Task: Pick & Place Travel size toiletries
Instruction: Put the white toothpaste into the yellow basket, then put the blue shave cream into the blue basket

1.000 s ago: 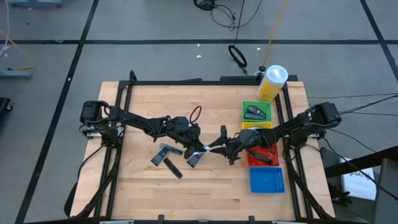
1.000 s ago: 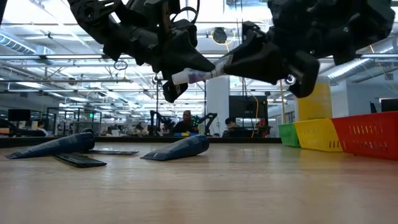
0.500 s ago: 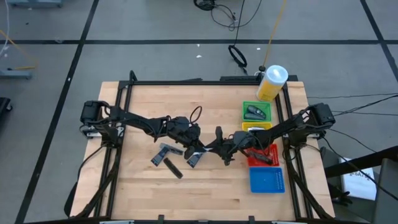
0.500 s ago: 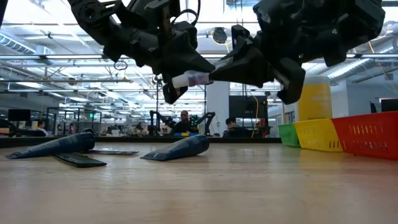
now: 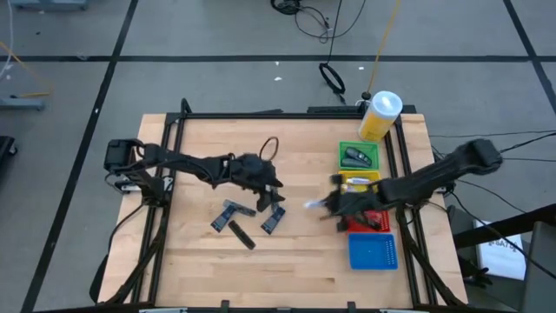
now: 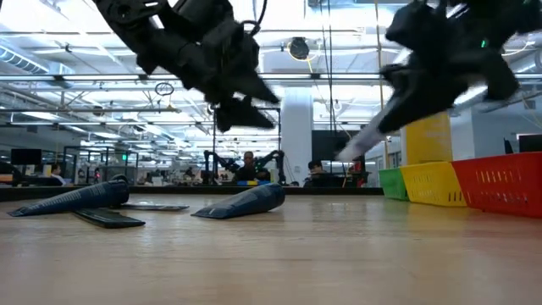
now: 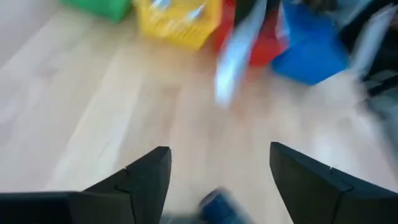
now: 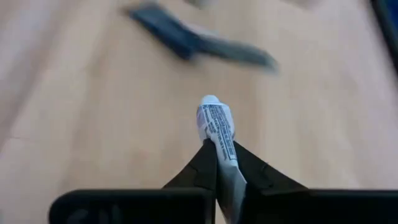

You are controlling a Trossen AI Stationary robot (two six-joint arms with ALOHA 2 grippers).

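Now the right gripper (image 8: 217, 163) pinches a small white-silver printed tube (image 8: 216, 127) by its flat tail, cap end forward, probably bound for the yellow mesh tray (image 5: 359, 178) at its three o'clock. Fingers spread and empty, the left gripper (image 5: 271, 189) hovers above the dark oblong toiletries (image 5: 236, 217) awaiting pickup.

The left gripper (image 5: 276, 193) lets go of the small white tube (image 5: 311, 205) and now stands wide open. The right gripper (image 5: 331, 204) now holds the tube alone, pinched tight at its flat end. It has pulled back, well away from the left gripper, toward the trays.
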